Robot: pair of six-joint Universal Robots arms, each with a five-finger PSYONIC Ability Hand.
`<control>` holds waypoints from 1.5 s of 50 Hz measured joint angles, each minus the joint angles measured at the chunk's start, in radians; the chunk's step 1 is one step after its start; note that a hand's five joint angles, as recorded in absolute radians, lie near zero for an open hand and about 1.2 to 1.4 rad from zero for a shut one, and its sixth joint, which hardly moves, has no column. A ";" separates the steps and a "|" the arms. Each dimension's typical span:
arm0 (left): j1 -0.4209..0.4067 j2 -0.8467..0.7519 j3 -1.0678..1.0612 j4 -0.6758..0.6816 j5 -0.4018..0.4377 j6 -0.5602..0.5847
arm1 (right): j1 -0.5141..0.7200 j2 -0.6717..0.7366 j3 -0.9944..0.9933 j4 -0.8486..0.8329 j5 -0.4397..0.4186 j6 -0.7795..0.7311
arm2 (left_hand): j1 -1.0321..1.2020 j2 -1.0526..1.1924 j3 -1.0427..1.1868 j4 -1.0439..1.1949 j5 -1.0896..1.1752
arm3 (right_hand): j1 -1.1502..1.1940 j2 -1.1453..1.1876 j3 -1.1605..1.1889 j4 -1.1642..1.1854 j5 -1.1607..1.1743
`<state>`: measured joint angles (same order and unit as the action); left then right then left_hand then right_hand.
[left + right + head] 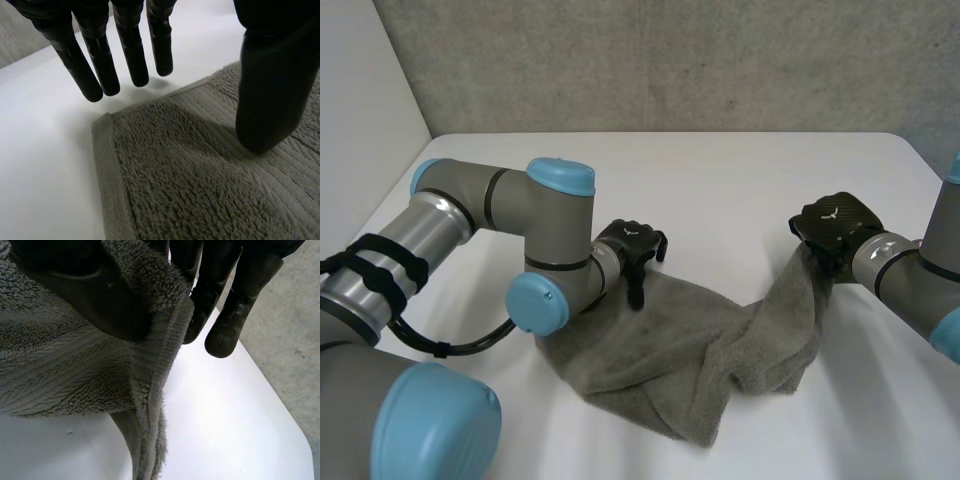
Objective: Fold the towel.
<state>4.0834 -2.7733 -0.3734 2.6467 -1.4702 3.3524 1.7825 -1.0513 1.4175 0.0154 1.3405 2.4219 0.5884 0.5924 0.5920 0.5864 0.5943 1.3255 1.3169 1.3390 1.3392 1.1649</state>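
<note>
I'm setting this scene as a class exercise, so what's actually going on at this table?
A two-armed robot is working on a grey towel that lies rumpled on the white table. Its right hand pinches one hemmed edge of the towel between thumb and fingers and holds that end up off the table. Its left hand is open at a flat corner at the other end, thumb on the cloth. No fold is made yet.

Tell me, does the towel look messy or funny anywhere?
Yes. The towel is bunched and twisted in the middle, not flat. The right hand pinches one end up off the table; the left hand is open over a flat corner.
</note>
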 measured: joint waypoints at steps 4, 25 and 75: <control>-0.001 -0.041 0.083 -0.070 -0.002 0.000 | 0.000 0.005 0.000 0.000 0.000 0.000 | 0.023 0.025 0.025 0.023 0.024 | 0.000 0.000 0.000 0.000 0.000; -0.001 -0.066 0.130 -0.139 -0.023 0.000 | 0.000 0.018 -0.003 0.000 0.001 -0.001 | 0.289 0.308 0.311 0.323 0.307 | 0.000 0.000 0.000 0.000 0.000; -0.002 0.014 0.055 -0.121 -0.118 -0.026 | 0.012 0.023 0.004 0.000 0.006 -0.037 | 0.153 0.151 0.141 0.159 0.134 | 0.000 0.000 0.000 0.000 0.000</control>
<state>4.0819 -2.7594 -0.3188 2.5259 -1.5887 3.3261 1.7944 -1.0283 1.4218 0.0154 1.3463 2.3846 0.7410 0.7430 0.7327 0.7458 0.7279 1.3255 1.3169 1.3390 1.3392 1.1650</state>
